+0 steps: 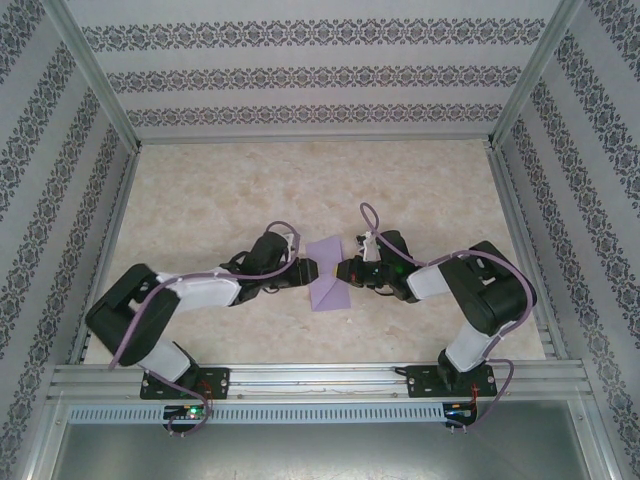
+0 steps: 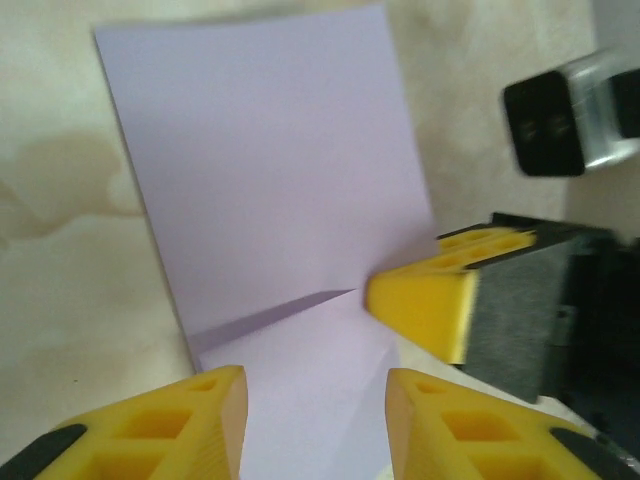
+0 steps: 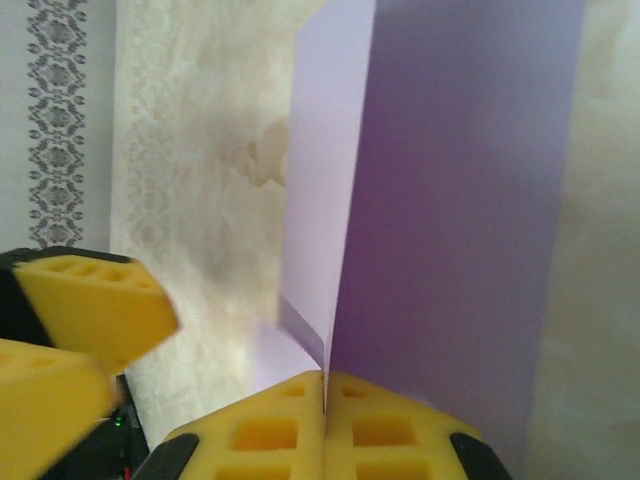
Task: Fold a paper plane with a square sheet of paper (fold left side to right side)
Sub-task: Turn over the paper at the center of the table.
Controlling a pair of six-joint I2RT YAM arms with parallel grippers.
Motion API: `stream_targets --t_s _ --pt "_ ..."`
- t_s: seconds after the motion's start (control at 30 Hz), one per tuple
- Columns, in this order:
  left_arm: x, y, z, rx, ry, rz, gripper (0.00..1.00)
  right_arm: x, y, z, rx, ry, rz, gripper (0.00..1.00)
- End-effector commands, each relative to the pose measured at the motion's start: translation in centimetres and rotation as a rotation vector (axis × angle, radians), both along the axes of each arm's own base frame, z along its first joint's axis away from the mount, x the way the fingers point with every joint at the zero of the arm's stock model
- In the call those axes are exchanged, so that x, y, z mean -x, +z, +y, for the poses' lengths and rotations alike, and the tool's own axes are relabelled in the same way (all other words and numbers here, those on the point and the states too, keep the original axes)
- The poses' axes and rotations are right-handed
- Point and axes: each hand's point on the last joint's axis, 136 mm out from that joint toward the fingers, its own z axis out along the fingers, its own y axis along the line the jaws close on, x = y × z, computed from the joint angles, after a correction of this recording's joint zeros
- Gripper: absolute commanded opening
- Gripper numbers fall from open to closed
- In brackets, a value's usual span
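The marbled table (image 1: 200,200) carries the lavender sheet of paper (image 1: 330,292) at its middle, between both arms. The first fold looks only begun: one flap stands up, nothing is pressed flat, and there is no plane shape yet. The right gripper (image 3: 323,420) is pinched tight on the flap's edge. The left gripper (image 2: 315,420) sits part-open over the sheet, crowding the fold's path.

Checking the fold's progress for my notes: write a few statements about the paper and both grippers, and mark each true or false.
1. The right gripper is shut on the square sheet of paper. True.
2. The left gripper is clamped shut. False: its fingers stand apart, with paper showing between them.
3. The sheet lies between the two grippers. True.
4. The sheet is a slim pointed dart. False: it is a broad sheet.
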Motion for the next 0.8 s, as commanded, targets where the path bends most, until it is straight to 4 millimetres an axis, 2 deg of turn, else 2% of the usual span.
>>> stream_targets --t_s 0.0,0.1,0.23,0.4,0.53,0.63,0.77 --pt "-0.6 2.9 1.8 -0.039 0.022 -0.084 0.46 -1.5 3.3 -0.2 -0.029 -0.016 -0.124 0.0" --pt "-0.8 5.9 3.1 -0.022 0.054 -0.163 0.55 -2.1 5.4 -1.2 -0.056 -0.044 -0.18 0.0" --pt "-0.9 10.6 3.9 0.096 0.075 -0.261 0.71 -2.9 9.5 -2.8 -0.116 -0.079 -0.275 0.0" --pt "-0.3 15.6 3.2 0.334 0.051 -0.318 0.8 -3.0 15.3 -4.7 -0.205 -0.112 -0.399 0.0" --pt "0.1 18.1 1.6 0.498 -0.007 -0.306 0.81 -2.8 19.2 -6.1 -0.263 -0.155 -0.475 0.0" --pt "0.1 19.3 0.3 0.594 -0.054 -0.277 0.82 -2.3 21.4 -6.4 -0.315 -0.168 -0.511 0.0" --pt "-0.1 20.1 -1.2 0.66 -0.096 -0.263 0.83 -1.6 23.4 -6.6 -0.38 -0.177 -0.537 0.0"
